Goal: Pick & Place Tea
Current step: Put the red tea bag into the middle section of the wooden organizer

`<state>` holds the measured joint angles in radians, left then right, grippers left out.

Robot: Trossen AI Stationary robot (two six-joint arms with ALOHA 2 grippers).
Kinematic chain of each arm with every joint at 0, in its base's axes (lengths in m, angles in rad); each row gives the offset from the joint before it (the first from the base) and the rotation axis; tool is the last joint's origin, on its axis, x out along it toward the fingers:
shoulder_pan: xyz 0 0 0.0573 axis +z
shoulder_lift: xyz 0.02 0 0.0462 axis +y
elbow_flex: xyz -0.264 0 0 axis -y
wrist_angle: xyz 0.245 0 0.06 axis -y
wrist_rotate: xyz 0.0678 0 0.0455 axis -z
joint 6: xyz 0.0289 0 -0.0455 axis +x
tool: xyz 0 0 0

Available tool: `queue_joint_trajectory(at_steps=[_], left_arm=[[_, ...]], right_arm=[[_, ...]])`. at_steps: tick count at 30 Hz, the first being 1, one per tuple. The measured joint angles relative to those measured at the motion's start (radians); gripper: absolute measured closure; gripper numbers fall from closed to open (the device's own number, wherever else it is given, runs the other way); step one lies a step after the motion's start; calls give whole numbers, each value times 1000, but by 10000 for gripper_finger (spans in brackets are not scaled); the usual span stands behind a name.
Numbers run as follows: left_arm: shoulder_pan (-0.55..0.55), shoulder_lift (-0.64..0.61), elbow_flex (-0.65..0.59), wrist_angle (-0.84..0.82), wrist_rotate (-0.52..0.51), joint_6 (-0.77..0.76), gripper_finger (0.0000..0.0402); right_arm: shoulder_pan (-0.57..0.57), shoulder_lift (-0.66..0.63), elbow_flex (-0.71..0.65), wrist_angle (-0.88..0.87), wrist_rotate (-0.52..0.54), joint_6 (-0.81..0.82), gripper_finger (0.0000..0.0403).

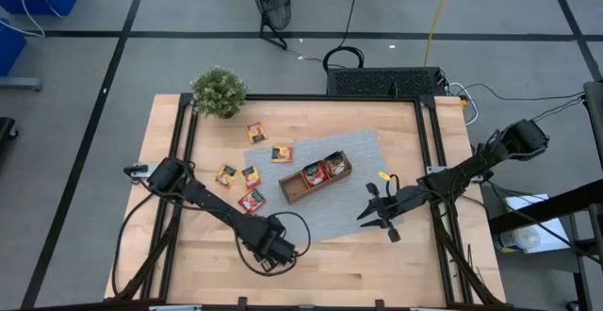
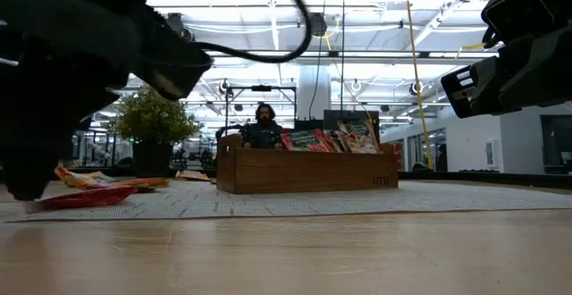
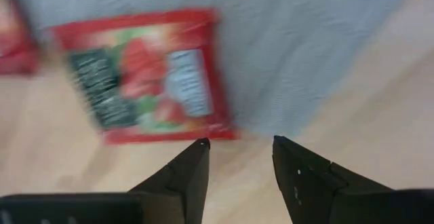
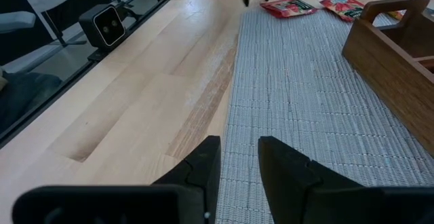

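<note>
Several small tea sachets lie flat on and beside the grey mat (image 1: 344, 212), left of the wooden tray (image 1: 316, 177), which holds more sachets. The nearest is a red sachet (image 3: 146, 75) (image 1: 252, 201), lying partly on the mat's near left corner and partly on bare wood. My left gripper (image 3: 237, 146) (image 1: 259, 221) points straight down, open, its fingertips just on the near side of that sachet with nothing between them. My right gripper (image 4: 239, 142) (image 1: 369, 219) waits over the mat's right part, slanting slightly down, its fingers a little apart and empty.
A small potted plant (image 1: 219, 91) stands at the table's far left corner. A black frame rail (image 1: 179, 160) runs along the table's left side. Bare wood (image 1: 330, 269) stretches along the near edge in front of the mat.
</note>
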<state>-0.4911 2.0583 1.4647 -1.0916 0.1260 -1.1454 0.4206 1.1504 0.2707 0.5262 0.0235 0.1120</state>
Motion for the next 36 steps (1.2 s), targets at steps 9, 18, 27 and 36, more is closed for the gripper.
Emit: queue_joint_trajectory(at_steps=[9,18,27,36], left_arm=[[15,0,0,-61,-112,-1,238],[20,0,-9,-3,-234,14,238],[27,-9,-91,109,-184,-6,238],[32,-5,-90,125,-171,19,285]], right_arm=[[0,0,0,0,1,0,312],[0,0,0,0,1,0,312],[0,0,0,-8,1,0,312],[0,0,0,-7,1,0,312]])
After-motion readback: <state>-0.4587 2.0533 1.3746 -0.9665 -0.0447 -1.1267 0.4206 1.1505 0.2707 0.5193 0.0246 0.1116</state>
